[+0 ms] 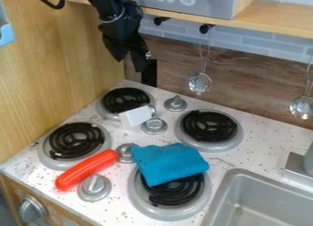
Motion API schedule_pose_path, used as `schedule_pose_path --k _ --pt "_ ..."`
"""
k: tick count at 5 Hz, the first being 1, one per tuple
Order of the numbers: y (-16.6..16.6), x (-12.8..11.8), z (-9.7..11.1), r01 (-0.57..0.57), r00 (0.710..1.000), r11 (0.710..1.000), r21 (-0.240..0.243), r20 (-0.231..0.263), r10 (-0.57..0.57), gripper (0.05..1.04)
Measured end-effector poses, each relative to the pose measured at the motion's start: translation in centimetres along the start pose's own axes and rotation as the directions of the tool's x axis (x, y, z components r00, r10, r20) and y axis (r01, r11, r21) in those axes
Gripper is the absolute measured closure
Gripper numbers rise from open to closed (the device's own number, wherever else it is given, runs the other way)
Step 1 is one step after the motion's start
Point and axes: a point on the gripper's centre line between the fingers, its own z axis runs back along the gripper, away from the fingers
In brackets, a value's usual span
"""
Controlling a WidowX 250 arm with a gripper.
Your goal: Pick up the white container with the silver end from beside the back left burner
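Black jointed arm [116, 17], 1 curved black cable [50, 5].

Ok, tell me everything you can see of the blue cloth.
The blue cloth looks like soft fabric, folded into a rough, lightly creased, four-sided pad. It lies slantwise over the far part of the near right burner, leaving the near coils bare. Its upper left corner comes right up to a silver knob. The gripper hangs clear of it.

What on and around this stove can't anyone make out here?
In the camera view:
Part of the nearest burner, covered by the blue cloth.
The rest of the sink, cut off by the right and bottom edges.
The base of the black arm, beyond the top edge.
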Motion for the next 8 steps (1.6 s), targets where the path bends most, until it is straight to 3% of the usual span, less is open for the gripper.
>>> schedule_pose_path --k 3,6,8 --pt "-0.4 -1.3 -6.2 -0.013 0.989 1.000 -0.011 -0.147 0.011 0.082" --pt "-0.5 -2.2 -10.2 0.000 0.978 0.999 -0.050 -0.208 -0.010 0.082" --pt "0.2 -3.2 -12.0 0.050 0.956 0.999 -0.017 -0.287 -0.053 0.082"
